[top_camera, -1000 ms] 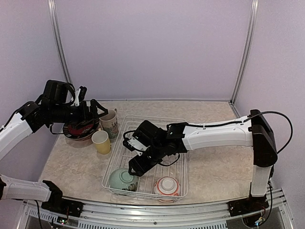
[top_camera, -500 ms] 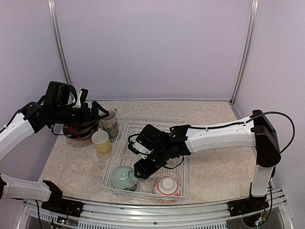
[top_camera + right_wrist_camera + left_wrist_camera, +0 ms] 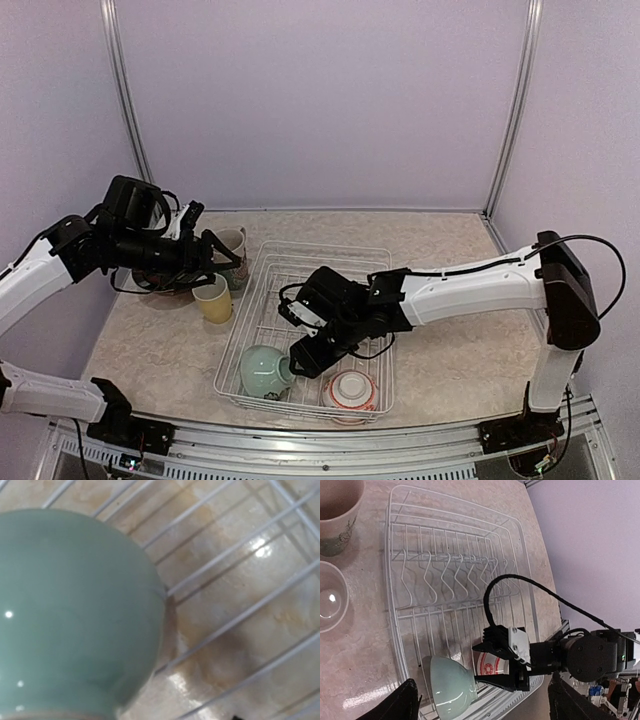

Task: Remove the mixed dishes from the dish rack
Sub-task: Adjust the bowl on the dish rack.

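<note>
The white wire dish rack holds a pale-green bowl, tipped on its side at the near left, and a red-and-white bowl upside down at the near edge. My right gripper is open, its tips at the green bowl's foot. The left wrist view shows the rack, both bowls and the right gripper. The right wrist view shows the green bowl very close. My left gripper is open and empty above the patterned mug and yellow cup.
The mug and the cup stand on the table left of the rack. The plates lie mostly hidden under my left arm. The rack's far half holds only its plate slots. Purple walls close in the table.
My right gripper has moved down and slightly to the right, up to the green bowl, which has tipped over. My left gripper has swung right, over the mug and cup.
</note>
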